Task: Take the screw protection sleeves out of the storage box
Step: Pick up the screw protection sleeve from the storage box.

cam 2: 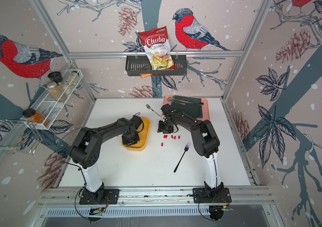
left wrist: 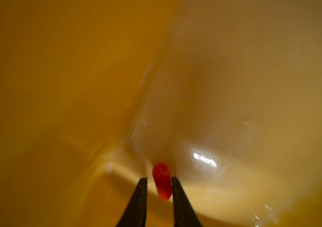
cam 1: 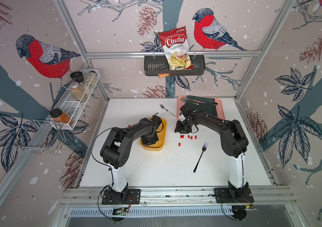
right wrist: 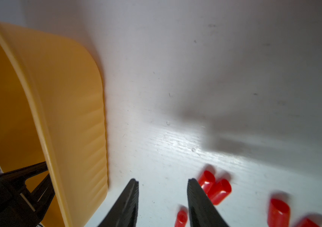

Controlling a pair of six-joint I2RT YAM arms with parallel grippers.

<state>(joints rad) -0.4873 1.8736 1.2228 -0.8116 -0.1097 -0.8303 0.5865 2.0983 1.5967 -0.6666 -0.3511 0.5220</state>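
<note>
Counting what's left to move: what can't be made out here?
Storage box, both top views: left arm covers much of it; contents uncountable.
Left wrist view: blur; unclear whether the left gripper clamps its sleeve.
Right wrist view: frame edge cuts off table sleeves.

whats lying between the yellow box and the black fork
One lone red cap on the white table, between the yellow box and the black fork. Both top views show it.
</note>
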